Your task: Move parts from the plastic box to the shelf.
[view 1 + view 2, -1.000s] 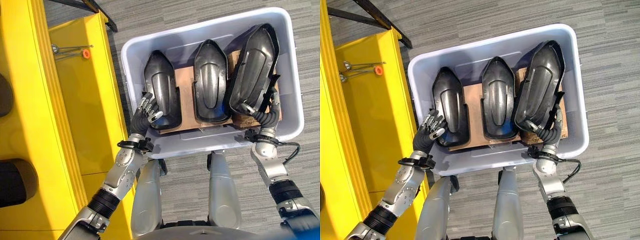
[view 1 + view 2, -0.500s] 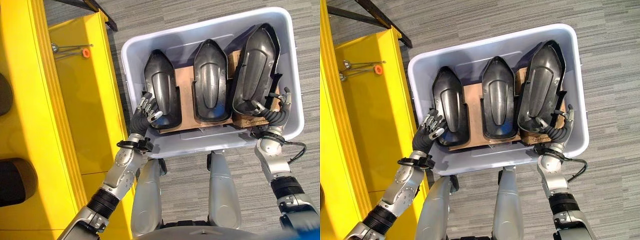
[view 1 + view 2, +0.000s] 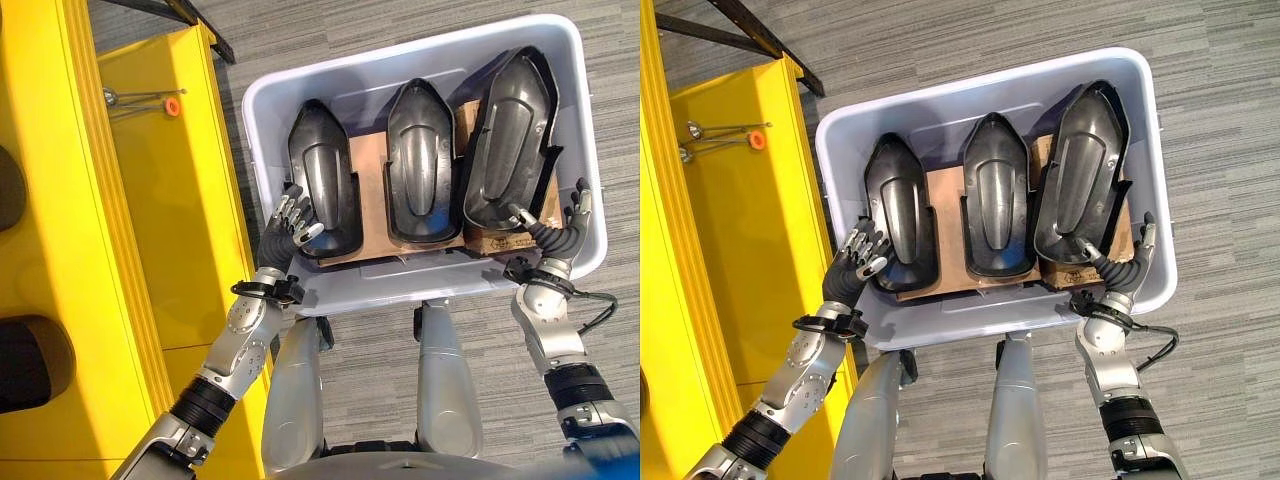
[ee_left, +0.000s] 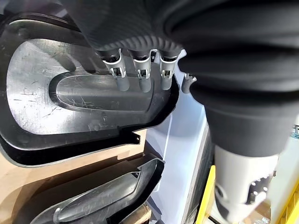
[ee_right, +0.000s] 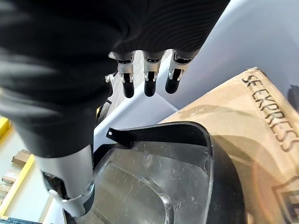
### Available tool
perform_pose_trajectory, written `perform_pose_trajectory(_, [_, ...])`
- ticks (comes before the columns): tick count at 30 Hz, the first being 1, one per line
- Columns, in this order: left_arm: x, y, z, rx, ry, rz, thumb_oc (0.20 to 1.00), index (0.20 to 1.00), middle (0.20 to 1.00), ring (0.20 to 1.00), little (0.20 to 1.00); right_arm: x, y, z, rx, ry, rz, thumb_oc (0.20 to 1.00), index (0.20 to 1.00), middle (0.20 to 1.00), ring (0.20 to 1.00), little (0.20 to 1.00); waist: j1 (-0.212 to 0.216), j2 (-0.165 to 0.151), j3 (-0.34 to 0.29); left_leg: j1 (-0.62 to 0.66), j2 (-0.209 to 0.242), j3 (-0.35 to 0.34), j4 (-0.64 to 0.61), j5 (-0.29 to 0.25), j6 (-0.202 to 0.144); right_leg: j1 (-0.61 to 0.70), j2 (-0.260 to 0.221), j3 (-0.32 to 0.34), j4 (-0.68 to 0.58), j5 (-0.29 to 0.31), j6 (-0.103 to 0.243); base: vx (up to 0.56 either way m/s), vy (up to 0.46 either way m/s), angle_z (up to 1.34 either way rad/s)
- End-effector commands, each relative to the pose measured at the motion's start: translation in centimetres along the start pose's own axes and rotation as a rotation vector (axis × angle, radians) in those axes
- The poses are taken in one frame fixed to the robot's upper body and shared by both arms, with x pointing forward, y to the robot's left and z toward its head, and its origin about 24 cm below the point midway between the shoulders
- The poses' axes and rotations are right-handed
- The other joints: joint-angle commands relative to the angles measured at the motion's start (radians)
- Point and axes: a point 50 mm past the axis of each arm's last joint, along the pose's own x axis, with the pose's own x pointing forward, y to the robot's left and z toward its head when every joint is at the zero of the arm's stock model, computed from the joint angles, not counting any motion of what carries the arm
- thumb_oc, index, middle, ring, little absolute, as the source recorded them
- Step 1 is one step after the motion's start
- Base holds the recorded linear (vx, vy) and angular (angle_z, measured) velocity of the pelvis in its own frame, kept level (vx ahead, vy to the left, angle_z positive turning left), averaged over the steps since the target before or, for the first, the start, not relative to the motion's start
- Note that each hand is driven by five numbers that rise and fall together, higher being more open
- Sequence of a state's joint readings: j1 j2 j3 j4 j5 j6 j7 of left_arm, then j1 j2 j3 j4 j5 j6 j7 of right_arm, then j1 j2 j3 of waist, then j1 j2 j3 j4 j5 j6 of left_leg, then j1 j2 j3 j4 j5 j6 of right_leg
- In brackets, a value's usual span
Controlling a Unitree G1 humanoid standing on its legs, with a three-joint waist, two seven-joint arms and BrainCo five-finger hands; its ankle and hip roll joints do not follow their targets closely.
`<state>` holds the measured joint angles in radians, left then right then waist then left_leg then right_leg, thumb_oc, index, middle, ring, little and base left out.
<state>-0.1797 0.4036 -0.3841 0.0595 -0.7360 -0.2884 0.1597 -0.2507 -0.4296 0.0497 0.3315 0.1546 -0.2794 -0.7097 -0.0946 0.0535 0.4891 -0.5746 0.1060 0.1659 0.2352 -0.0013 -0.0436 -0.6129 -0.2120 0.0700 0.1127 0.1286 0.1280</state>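
Observation:
A pale plastic box (image 3: 400,288) on the floor holds three black moulded parts side by side on cardboard (image 3: 371,195): a left part (image 3: 325,170), a middle part (image 3: 418,160) and a longer right part (image 3: 510,125). My left hand (image 3: 284,228) is at the near left corner of the box. Its relaxed fingers (image 4: 142,81) rest on the left part's near edge. My right hand (image 3: 556,238) is open in the near right corner, fingers (image 5: 149,81) straight beside the box wall. Its thumb points at the right part's near end without gripping it.
The yellow shelf (image 3: 170,210) runs along the left of the box. A thin metal tool with an orange piece (image 3: 150,101) lies on it farther back. Dark parts (image 3: 30,365) sit on the shelf at the far left. Grey carpet surrounds the box.
My right hand has drawn back from the right part's near end toward the box's right wall. The right part has settled slightly. The left hand has barely moved.

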Motion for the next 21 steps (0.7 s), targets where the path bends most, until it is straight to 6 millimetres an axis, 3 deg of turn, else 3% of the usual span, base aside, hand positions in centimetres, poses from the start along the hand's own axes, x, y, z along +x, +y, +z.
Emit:
perform_pose_trajectory(1, [-0.5, -0.3, 1.1, -0.02, -0.063, -0.017, 1.0, 1.0, 1.0, 1.0, 1.0, 0.0, -1.3, 0.6, 0.038, -0.046, -0.057, 1.0, 1.0, 1.0, 1.0, 1.0, 0.004, -0.003, -0.076, -0.021, 0.039, -0.059, 0.098, -0.073, -0.038, -0.03, -0.033, -0.043, 0.145, -0.076, 0.009, 0.0, 0.0, 0.0])
perform_pose_trajectory(21, [-0.4, -0.8, 1.1, -0.036, -0.062, -0.048, 1.0, 1.0, 1.0, 1.0, 1.0, 2.4, 0.6, 0.1, -0.03, 0.006, -0.053, 1.0, 1.0, 1.0, 1.0, 1.0, 0.035, 0.02, -0.07, -0.053, 0.035, -0.07, 0.112, -0.074, -0.034, -0.055, -0.034, -0.051, 0.163, -0.083, 0.007, 0.0, 0.0, 0.0])
